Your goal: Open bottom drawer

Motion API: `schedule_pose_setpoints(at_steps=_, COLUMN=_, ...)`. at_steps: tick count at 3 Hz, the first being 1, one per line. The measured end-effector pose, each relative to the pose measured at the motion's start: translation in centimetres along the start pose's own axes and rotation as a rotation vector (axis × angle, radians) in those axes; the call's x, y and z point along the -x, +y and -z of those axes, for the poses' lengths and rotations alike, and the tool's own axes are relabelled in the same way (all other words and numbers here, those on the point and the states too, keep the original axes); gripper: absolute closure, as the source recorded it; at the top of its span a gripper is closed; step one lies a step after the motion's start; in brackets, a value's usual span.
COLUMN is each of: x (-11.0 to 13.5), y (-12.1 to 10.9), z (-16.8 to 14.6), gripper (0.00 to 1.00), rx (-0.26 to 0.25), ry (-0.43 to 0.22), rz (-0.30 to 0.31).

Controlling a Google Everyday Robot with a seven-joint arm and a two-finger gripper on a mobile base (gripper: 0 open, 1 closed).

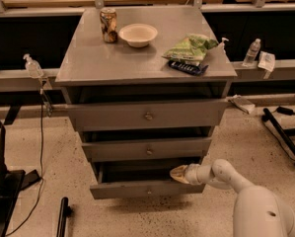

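Right, I'm at the drawer. The tool point(179, 173) sits at the top edge of the bottom drawer point(137, 189), towards its right end, with the arm reaching in from the right. The tool is shut, but I cannot tell whether it grips the edge or only hooks behind it. The drawer front stands out from the cabinet point(112, 58), just below and left of the tool, with a dark gap showing behind it. So it's partly open, I'd say, not fully.

Next move, as I judge it: draw straight back toward me and keep level. The contact is off-centre, well right of the small knob point(148, 191), so the drawer could skew and bind.

Counting up. Three drawers: the bottom one at the tool, the middle drawer point(148, 149) just above it, the top drawer point(148, 115) higher again. Far above, on the cabinet: one can point(108, 25), one bowl point(137, 34), one green bag point(191, 47), and one dark flat thing point(187, 67) under the bag.
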State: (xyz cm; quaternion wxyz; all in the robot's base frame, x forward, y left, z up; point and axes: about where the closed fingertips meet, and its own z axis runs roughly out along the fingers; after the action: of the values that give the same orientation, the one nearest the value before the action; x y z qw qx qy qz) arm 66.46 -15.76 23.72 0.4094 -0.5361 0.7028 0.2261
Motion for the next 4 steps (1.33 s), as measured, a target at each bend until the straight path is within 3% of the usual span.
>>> schedule_pose_setpoints(at_steps=2, x=-1.3, y=-0.7, z=-1.4, gripper=1.0, rx=0.001, ry=0.064, rz=0.024)
schedule_pose_setpoints(at_steps=4, x=-2.7, y=-2.3, z=-2.9, gripper=1.0, rx=-0.01, ry=0.085, rz=0.021)
